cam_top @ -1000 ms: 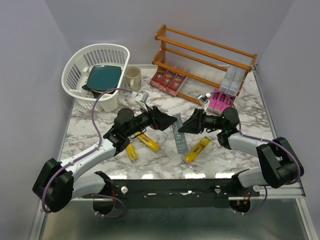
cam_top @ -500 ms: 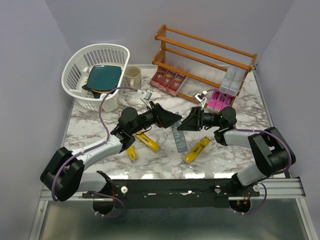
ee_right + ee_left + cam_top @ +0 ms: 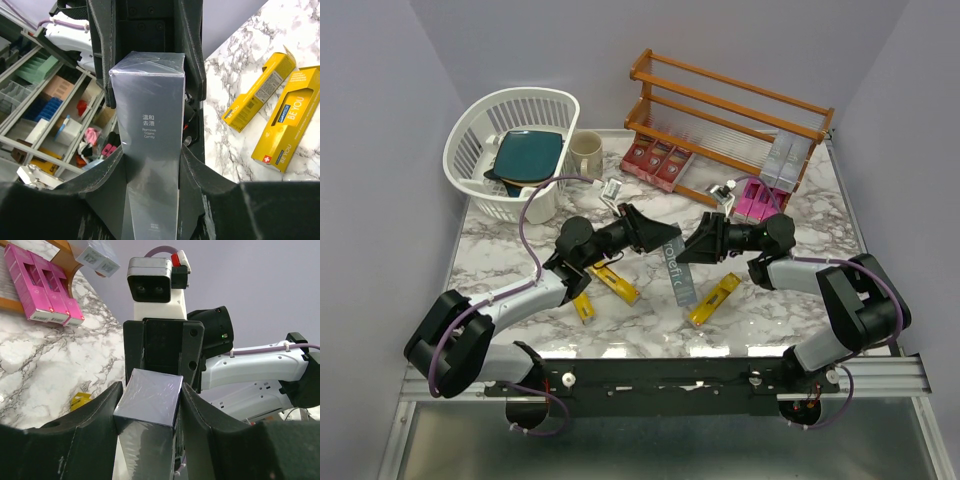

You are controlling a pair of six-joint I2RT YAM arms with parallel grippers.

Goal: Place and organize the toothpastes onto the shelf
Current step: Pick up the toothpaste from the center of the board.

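- Spanning the gap mid-table, grey carton [image 3: 678,275] is clamped by right gripper [image 3: 152,170] and left gripper [image 3: 150,400], left one at back end, right one near middle
- Red cartons [image 3: 658,160], pink cartons [image 3: 757,200] already on shelf's [image 3: 720,90] bottom tier, grey pair on tier above
- Three yellow cartons [image 3: 713,300] lie unshelved on table [image 3: 520,230]

We find shelf [image 3: 720,95] at back right of table [image 3: 500,240], basket [image 3: 520,98] back left, mug [image 3: 585,155] between them. Dish [image 3: 528,155] in basket. Carton trio [image 3: 658,160] on shelf's lowest tier, left end; further cartons [image 3: 760,200] at right end. Mid-table we see central carton [image 3: 678,268] between left gripper [image 3: 660,238] and right gripper [image 3: 698,243]; carton pair [image 3: 615,283] on table left of it, single carton [image 3: 714,300] on table right.
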